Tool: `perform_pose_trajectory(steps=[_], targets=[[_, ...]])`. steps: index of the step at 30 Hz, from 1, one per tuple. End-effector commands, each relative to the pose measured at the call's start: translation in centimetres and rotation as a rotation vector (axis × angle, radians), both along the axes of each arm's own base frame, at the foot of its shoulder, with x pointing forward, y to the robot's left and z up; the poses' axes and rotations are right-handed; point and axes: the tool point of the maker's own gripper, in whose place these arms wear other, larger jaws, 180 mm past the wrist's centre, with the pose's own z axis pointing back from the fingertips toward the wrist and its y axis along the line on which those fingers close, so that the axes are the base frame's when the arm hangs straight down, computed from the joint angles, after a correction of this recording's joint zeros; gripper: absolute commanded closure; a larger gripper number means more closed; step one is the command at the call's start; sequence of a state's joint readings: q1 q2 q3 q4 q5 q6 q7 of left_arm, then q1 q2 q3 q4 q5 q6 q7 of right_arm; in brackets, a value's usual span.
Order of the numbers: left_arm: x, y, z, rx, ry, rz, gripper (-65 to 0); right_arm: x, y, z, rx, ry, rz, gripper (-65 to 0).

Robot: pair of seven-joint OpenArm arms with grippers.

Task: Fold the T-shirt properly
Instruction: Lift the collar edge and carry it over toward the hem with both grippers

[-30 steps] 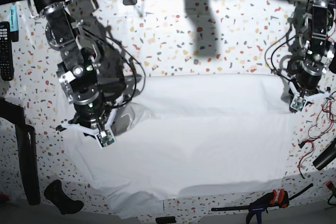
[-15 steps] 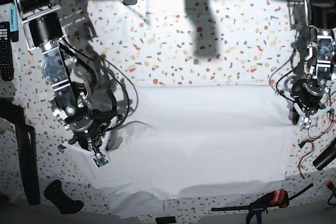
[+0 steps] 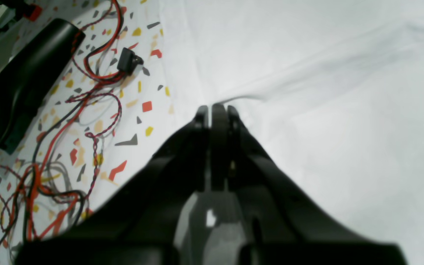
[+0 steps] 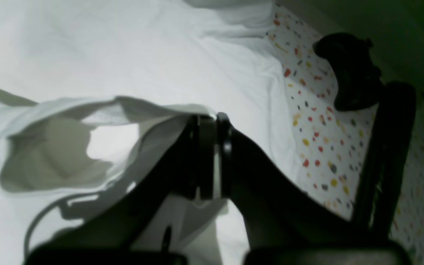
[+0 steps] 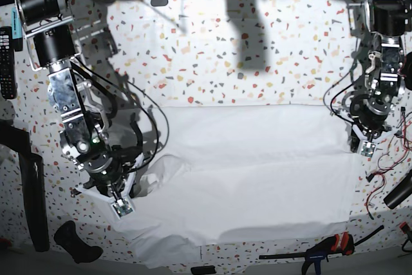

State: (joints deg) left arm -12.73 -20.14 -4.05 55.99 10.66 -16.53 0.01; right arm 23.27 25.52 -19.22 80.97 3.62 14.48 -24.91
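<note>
Jaws: our left gripper (image 5: 367, 148) and right gripper (image 5: 120, 207) both clenched on T-shirt (image 5: 251, 172) edges | Shirt: table (image 5: 257, 49) centre, spread flat | Holds: 3 and 8 o'clock, likely tensioning cloth for a fold.

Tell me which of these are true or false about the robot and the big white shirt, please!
1. The T-shirt is white. True.
2. The right gripper is open and empty. False: it is shut on a fold of the shirt.
3. The left gripper is at the shirt's edge, with red and black wires beside it. True.
4. The shirt hangs in the air. False: most of it lies spread on the speckled table.
5. The remote control lies on the shirt. False: it lies apart, at the table's edge.
</note>
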Motion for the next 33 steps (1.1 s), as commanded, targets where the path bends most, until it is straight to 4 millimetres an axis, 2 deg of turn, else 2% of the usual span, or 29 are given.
perform_pose_trajectory(steps=[1,6,10,13,17,25,33], targets=[[1.4,0.7,2.5,0.011,-0.073,0.003,0.0,1.0,0.4,2.6,0.014,-0.077,0.02,0.0],[1.4,0.7,2.5,0.011,-0.073,0.003,0.0,1.4,2.0,3.2,0.042,-0.104,0.055,0.0],[1.3,0.7,2.3,0.012,-0.062,0.007,0.0,3.2,1.9,3.2,0.044,-0.095,0.043,0.0],[1.3,0.7,2.3,0.013,-0.062,0.007,0.0,4.8,1.4,2.1,0.02,-0.052,0.023,0.0],[1.3,0.7,2.3,0.013,-0.063,0.007,0.0,6.0,1.3,0.1,0.04,-0.002,0.002,0.0],[1.4,0.7,2.3,0.013,-0.063,0.007,0.0,6.8,3.0,-0.2,-0.001,-0.02,0.022,0.0],[1.4,0.7,2.3,0.013,-0.063,0.007,0.0,6.8,3.0,-0.3,-0.008,-0.02,0.021,0.0]])
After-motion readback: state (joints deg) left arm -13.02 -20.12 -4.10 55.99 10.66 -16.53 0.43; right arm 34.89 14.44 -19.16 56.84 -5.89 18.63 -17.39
